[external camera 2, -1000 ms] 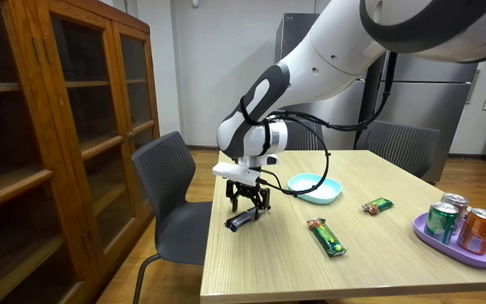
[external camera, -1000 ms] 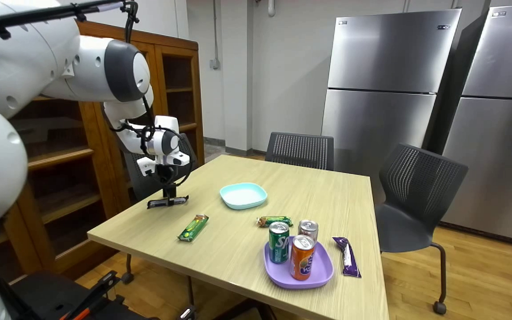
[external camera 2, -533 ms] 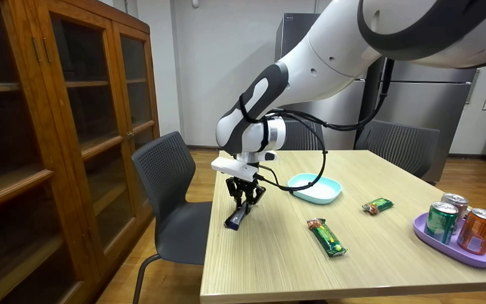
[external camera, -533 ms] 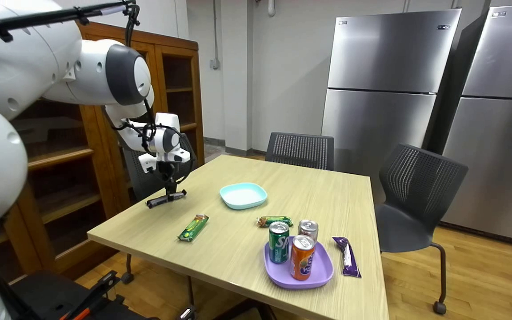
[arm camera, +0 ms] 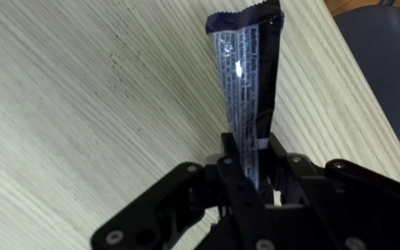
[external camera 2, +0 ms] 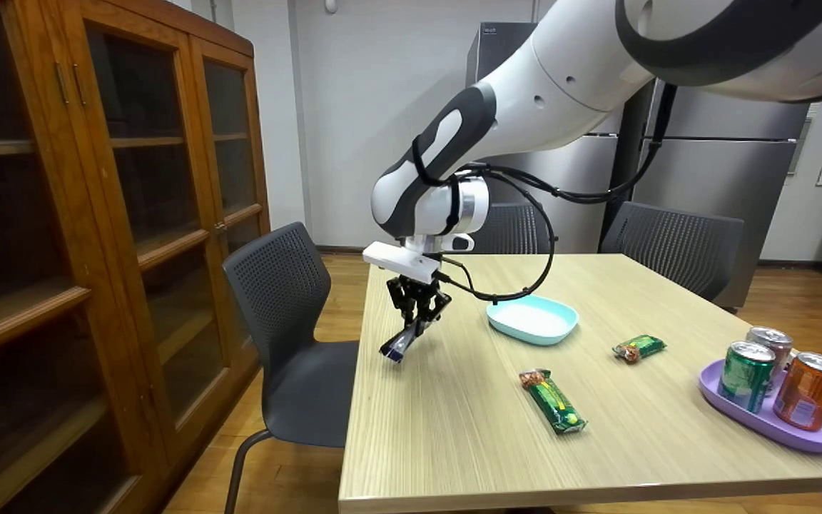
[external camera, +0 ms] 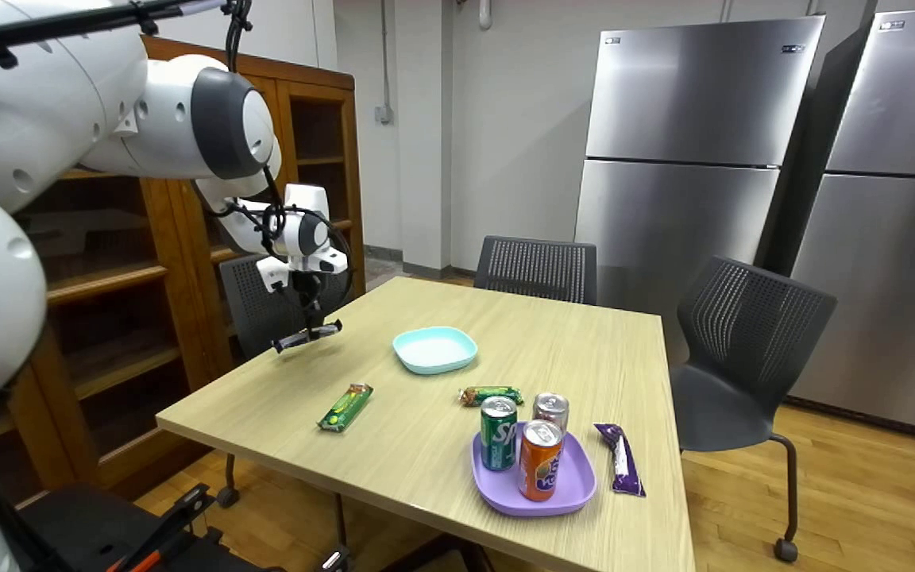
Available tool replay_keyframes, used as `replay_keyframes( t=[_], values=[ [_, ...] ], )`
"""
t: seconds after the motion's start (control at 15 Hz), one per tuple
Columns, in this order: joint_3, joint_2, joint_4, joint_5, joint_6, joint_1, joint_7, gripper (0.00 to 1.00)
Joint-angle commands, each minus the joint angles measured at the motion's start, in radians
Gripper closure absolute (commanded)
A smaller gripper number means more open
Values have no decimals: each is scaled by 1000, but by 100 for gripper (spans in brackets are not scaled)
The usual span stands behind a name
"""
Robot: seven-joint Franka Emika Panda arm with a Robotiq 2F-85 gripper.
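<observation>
Glossy plastic wrapper [arm camera: 245, 80], matt claw [arm camera: 251, 140], smooth wood-grain tabletop [external camera 2: 468, 435], satin metal fridge [external camera: 688, 95].

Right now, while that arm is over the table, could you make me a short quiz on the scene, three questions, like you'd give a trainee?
1. Multiple choice. What does the gripper hold?
a) the turquoise tray
b) a dark-wrapped bar
c) a chair

2. True or false. The green can and the orange can both stand on the purple tray.

3. Count. How many green-wrapped bars lie on the table?

Key: 1, b; 2, true; 3, two.
</observation>
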Motion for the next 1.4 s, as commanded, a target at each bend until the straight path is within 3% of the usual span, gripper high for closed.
replay_keyframes(
  t=[0.0, 0.6, 1.33],
  values=[
    [5, -77, -52, 2, -33, -31, -38, 94],
    [-31, -150, -101, 1, -84, -103, -71, 94],
    [-72, -83, 15, 11, -162, -191, -56, 94]
  ],
)
